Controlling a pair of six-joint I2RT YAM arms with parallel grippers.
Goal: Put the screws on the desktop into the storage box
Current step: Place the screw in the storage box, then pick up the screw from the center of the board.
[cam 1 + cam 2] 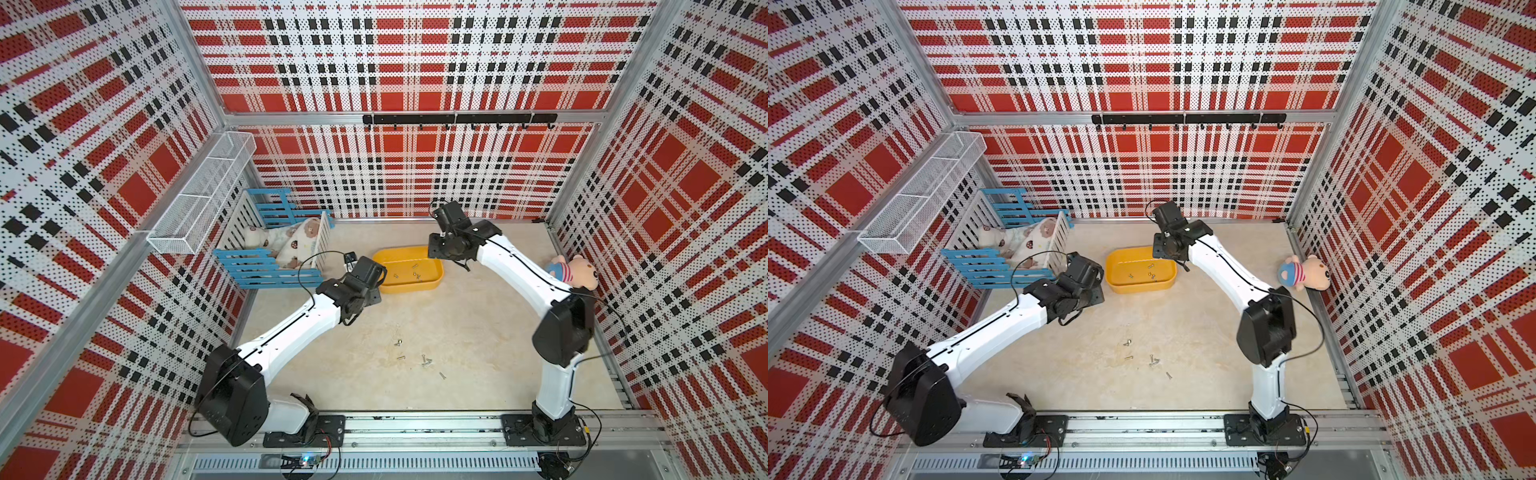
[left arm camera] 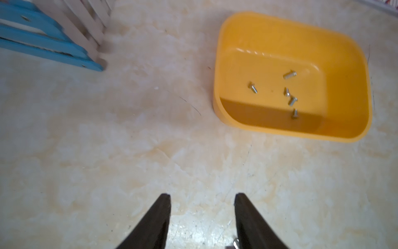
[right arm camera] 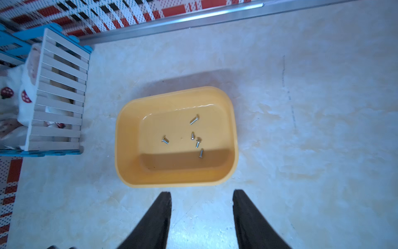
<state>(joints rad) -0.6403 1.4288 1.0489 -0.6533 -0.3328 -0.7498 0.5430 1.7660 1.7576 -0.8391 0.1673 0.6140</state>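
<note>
The yellow storage box (image 1: 432,286) (image 1: 1167,285) stands at the back middle of the beige desktop (image 1: 478,332). Several screws (image 2: 289,75) (image 3: 193,120) lie on its floor. Several more screws (image 1: 426,360) (image 1: 1153,360) lie loose on the desktop near the front middle, far from both arms. My left gripper (image 2: 202,198) is open over bare desktop just left of the box (image 2: 258,129); a small shiny bit at the frame's edge beside one finger is unclear. My right gripper (image 3: 202,194) is open with nothing between its fingers, above the desktop beside the box's (image 3: 172,183) far right corner.
A blue-and-white slatted crate (image 1: 270,274) holding a plush toy stands at the back left, close to my left wrist (image 1: 361,276). A white mesh basket (image 1: 199,199) hangs on the left wall. A pink plush pig (image 1: 577,270) lies at the right wall. A black hook rail (image 1: 457,119) runs along the back.
</note>
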